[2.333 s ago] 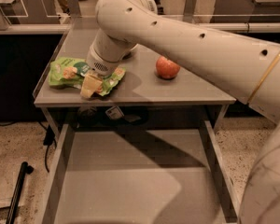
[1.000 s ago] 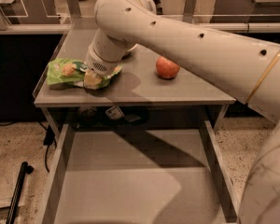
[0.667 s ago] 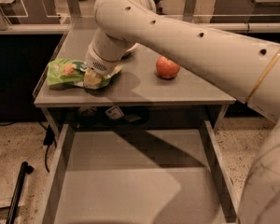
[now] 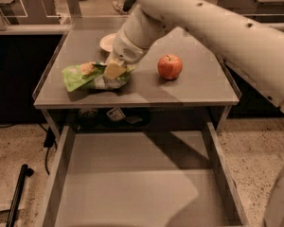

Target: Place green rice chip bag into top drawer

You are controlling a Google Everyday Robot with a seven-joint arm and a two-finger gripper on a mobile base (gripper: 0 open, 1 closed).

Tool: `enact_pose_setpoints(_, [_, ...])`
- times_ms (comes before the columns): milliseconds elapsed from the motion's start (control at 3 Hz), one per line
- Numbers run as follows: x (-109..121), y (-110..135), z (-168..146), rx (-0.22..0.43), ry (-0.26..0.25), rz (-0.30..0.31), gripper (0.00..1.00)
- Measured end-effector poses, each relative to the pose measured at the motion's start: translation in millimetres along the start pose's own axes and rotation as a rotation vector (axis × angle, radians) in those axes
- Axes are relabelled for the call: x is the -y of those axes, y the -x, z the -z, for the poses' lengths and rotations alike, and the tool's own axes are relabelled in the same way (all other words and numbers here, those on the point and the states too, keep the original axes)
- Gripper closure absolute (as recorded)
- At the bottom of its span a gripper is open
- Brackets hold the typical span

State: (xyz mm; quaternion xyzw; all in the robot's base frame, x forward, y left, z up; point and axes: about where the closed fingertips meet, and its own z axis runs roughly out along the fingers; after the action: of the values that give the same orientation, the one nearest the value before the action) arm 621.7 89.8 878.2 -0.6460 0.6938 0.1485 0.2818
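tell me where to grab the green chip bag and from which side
Pinch the right end of the green rice chip bag from above: it hangs from the gripper just off the table, with crumpled folds there. The gripper sits at that end.

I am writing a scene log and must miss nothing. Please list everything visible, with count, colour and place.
green rice chip bag: one, bright green, just above the table's left front, under the gripper
apple: one, red, on the table, apart from the bag
bowl: one, white, table's back, partly behind the arm
table: one, grey
top drawer: one, grey, open below the table
gripper: one, tan, at the bag
arm: one, white, from upper right
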Motion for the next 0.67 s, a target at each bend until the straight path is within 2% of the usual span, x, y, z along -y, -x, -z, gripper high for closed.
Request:
enact_pose_setpoints(333, [-8, -30, 46, 0.033, 0.005, -0.018, 1.0])
enact_pose_setpoints(667, [-33, -58, 86, 0.041, 0.006, -0.016, 1.0])
